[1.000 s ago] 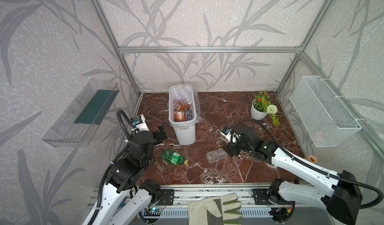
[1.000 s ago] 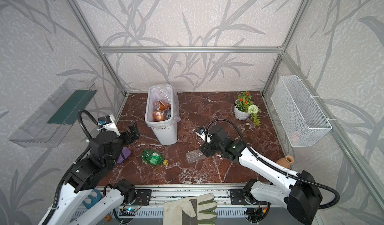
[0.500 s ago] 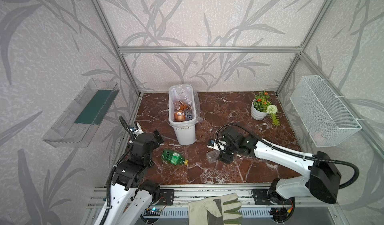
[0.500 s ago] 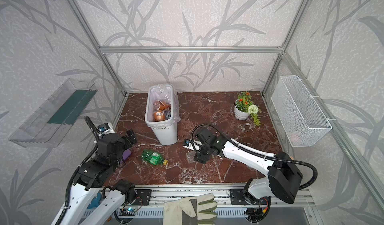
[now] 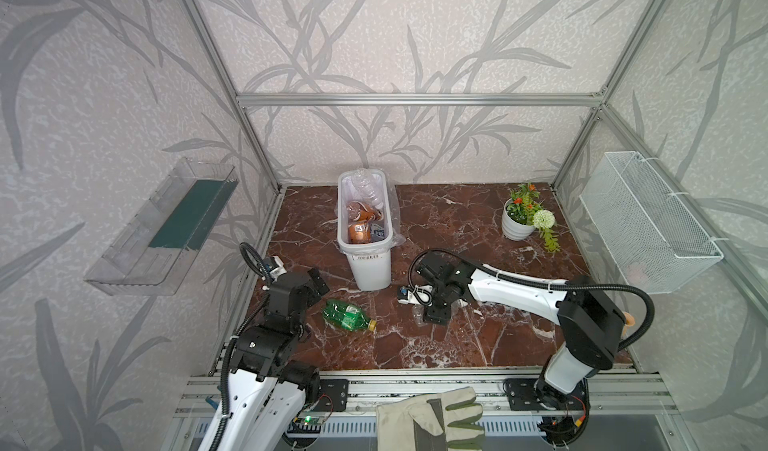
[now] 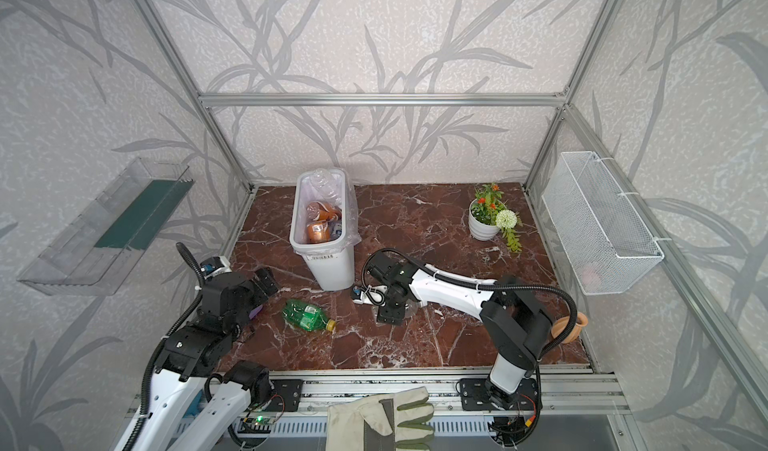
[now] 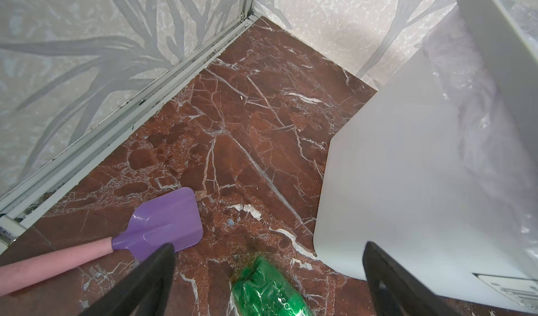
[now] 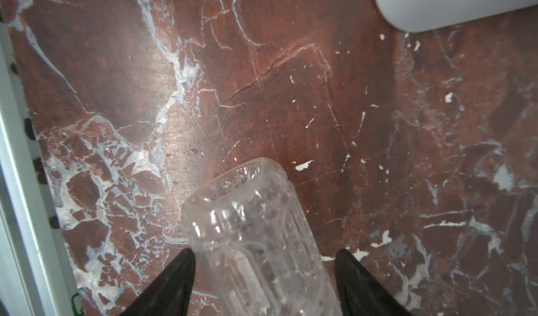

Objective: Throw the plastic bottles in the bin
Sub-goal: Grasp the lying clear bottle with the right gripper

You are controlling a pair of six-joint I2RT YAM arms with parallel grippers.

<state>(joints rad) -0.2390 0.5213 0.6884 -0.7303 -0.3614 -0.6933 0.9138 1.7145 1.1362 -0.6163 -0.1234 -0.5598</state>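
A crushed green bottle point(image 5: 347, 315) point(image 6: 306, 314) with a yellow cap lies on the marble floor, left of and in front of the white bin point(image 5: 370, 262) point(image 6: 332, 268). My left gripper point(image 5: 320, 282) point(image 7: 269, 246) hangs open well above the bottle's base point(image 7: 267, 288), beside the bin's wall point(image 7: 407, 183). A clear ribbed bottle point(image 8: 256, 236) lies on the floor between the fingers of my right gripper point(image 5: 434, 316) point(image 8: 264, 252). One finger stands close against it and a small gap shows at the other. Several bottles point(image 5: 359, 216) fill the bin.
A purple spatula point(image 7: 163, 221) with a pink handle lies by the left rail. A white flowerpot point(image 5: 517, 224) stands at the back right, and a wire basket point(image 5: 648, 220) hangs on the right wall. A clear shelf point(image 5: 166, 228) is on the left wall and a work glove point(image 5: 432, 420) lies on the front rail.
My right arm has swung left and come down over the clear bottle, its jaws narrowing around it. The left gripper has shifted slightly towards the green bottle and stays open.
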